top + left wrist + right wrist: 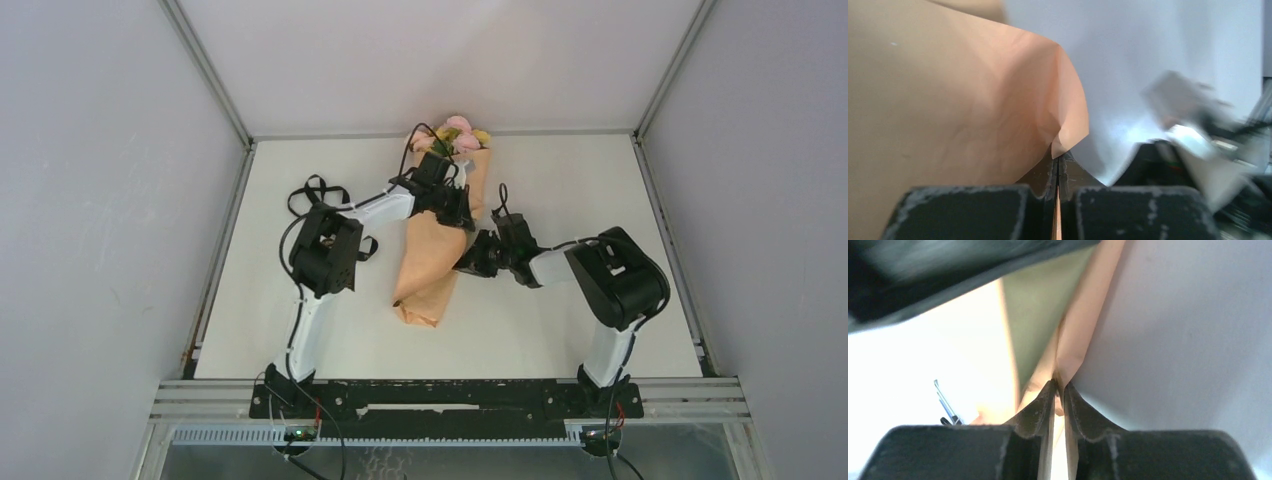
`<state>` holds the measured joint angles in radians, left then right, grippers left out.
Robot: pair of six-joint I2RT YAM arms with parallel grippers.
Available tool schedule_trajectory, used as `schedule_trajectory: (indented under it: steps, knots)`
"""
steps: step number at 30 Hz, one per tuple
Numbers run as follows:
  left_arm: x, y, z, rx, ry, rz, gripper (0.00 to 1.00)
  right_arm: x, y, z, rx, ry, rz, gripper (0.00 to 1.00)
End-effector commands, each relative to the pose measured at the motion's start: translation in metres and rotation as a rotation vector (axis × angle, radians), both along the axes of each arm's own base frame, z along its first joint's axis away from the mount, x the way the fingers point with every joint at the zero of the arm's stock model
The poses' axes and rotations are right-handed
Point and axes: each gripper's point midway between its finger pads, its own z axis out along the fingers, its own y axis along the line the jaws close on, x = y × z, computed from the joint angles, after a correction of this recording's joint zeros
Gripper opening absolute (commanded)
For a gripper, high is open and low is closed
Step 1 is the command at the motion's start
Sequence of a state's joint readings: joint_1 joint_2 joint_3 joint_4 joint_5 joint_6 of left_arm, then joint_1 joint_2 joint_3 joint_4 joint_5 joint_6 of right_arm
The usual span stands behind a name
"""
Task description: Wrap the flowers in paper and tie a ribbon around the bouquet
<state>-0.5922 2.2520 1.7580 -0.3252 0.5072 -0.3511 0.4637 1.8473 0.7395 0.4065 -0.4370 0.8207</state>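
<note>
White table; flowers only from overhead

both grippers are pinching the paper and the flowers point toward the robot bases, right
No. The flowers point away from the bases, toward the far wall; the top external view shows it. The left gripper and right gripper do each pinch the paper.

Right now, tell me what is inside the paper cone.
Pink and yellow blooms poke out of the wide far end of the paper cone. Their stems are covered by the paper, so how far down they reach cannot be seen.
</note>
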Motion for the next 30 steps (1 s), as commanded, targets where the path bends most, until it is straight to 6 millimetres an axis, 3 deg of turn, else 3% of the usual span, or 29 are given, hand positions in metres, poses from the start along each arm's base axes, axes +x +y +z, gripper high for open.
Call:
schedule_trajectory:
  steps: [1,4,8,11,16,23,30]
  knots:
    - [0.02,0.0,-0.017,0.022,-0.002,0.059,0.0,-0.007,-0.004,0.015,-0.028,-0.033,-0.065,0.2]
    - [0.024,-0.001,-0.028,0.032,0.006,0.068,0.0,-0.015,-0.006,0.02,-0.056,-0.03,-0.078,0.21]
    - [0.026,0.0,-0.035,0.042,0.005,0.075,0.0,-0.019,-0.025,0.03,-0.108,-0.047,-0.135,0.28]
    - [0.026,-0.001,-0.035,0.039,0.007,0.072,0.0,-0.013,-0.037,0.043,-0.118,-0.084,-0.169,0.39]
    - [0.027,-0.001,-0.031,0.036,-0.004,0.072,0.0,0.01,-0.051,0.058,-0.116,-0.134,-0.21,0.47]
    - [0.026,-0.001,-0.028,0.032,-0.01,0.068,0.0,0.047,-0.029,0.057,-0.149,-0.181,-0.129,0.48]
    - [0.026,0.0,-0.029,0.039,-0.015,0.069,0.0,0.06,-0.02,0.028,-0.192,-0.124,-0.103,0.45]
